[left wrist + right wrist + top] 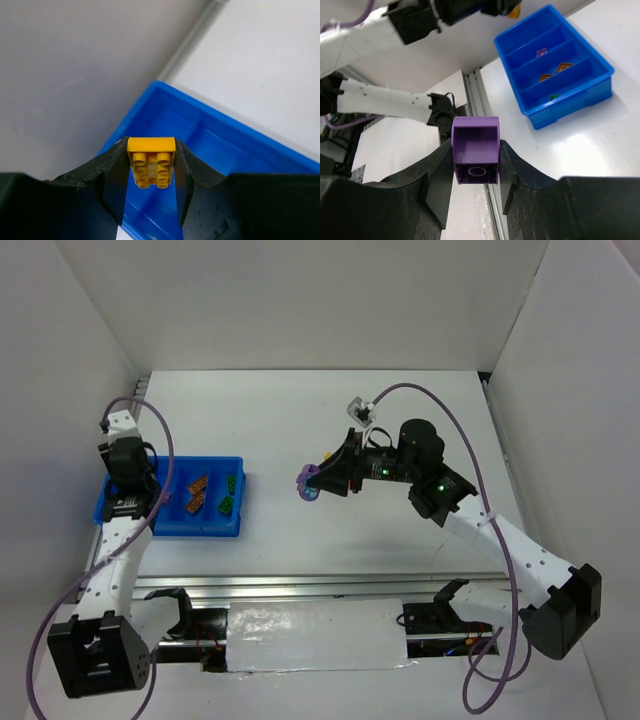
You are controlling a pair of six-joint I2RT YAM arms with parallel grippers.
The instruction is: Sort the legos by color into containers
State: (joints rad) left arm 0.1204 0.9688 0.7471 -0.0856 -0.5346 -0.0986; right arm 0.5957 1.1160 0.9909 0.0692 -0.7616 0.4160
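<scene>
The blue tray point(238, 508) sits at the left of the table, split into narrow compartments. Orange-red legos point(197, 494) lie in one compartment and green legos point(229, 493) in the compartment to its right. My left gripper point(133, 504) hangs over the tray's left end, shut on a yellow lego point(150, 160) above the blue tray floor point(235, 150). My right gripper point(312, 484) is mid-table, raised, shut on a purple lego point(475, 152). In the right wrist view the tray point(572, 106) also holds a small purple lego point(541, 51), orange-red ones point(563, 65) and a green one point(554, 97).
White walls enclose the table at the left, back and right. A metal rail point(300, 585) runs along the near edge between the arm bases. The left arm point(395, 22) reaches over the tray's far end in the right wrist view.
</scene>
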